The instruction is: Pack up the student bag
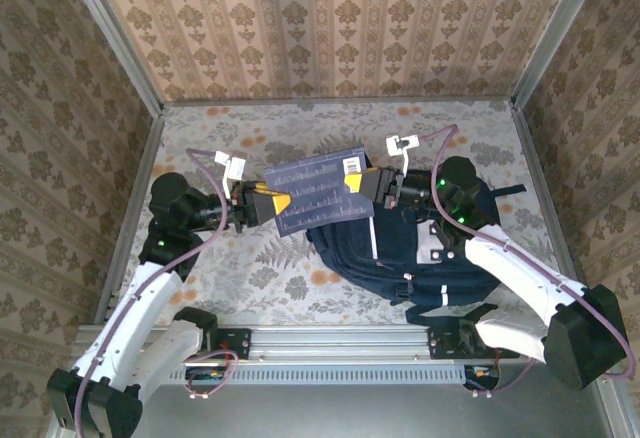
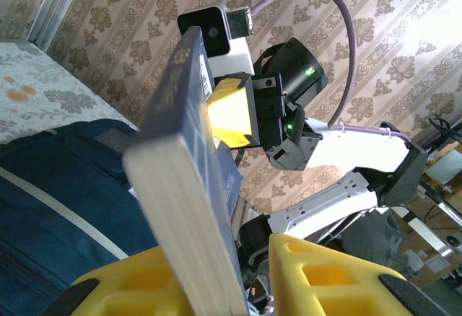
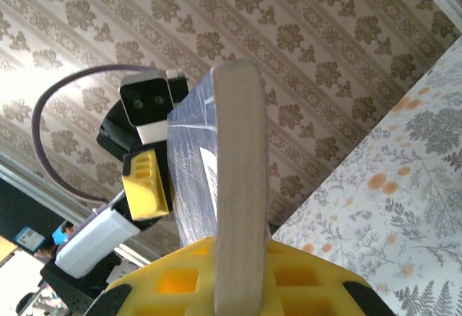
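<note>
Above the table [image 1: 250, 268], a book [image 1: 320, 193] hangs between both arms, with the backpack [image 1: 400, 248] lying at its 4 o'clock. The right gripper [image 1: 365, 183] is clamped on the book's 3 o'clock edge. The left gripper [image 1: 265, 201] straddles the 9 o'clock edge loosely, with a gap beside one finger. Pinched firmly at one edge only, the book could sag, twist free and fall beside the backpack.

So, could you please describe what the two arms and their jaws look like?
The left arm and right arm both have white shells, black joints with green lights, yellow jaws, and a purple cable to a white wrist camera.
</note>
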`<action>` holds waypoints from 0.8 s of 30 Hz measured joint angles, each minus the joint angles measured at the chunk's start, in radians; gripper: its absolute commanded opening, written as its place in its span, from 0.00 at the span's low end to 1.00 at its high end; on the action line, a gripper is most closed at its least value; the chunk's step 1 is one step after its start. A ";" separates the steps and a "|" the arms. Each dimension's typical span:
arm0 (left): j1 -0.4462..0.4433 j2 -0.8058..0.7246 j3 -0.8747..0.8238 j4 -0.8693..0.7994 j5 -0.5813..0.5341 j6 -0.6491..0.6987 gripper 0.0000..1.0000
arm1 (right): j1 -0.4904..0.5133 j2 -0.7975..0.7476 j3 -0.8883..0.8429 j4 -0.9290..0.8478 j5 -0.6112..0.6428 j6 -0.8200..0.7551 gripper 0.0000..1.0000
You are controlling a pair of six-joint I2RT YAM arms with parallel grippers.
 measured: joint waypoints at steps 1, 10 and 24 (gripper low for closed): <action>0.000 0.000 -0.002 0.006 -0.005 -0.005 0.28 | 0.000 0.004 -0.005 0.014 0.005 0.012 0.00; -0.008 0.020 -0.014 0.038 -0.047 -0.023 0.25 | 0.006 0.027 -0.028 0.058 0.051 0.068 0.00; -0.021 0.028 -0.023 -0.004 -0.097 -0.026 0.00 | 0.037 -0.018 -0.011 -0.141 0.191 -0.058 0.34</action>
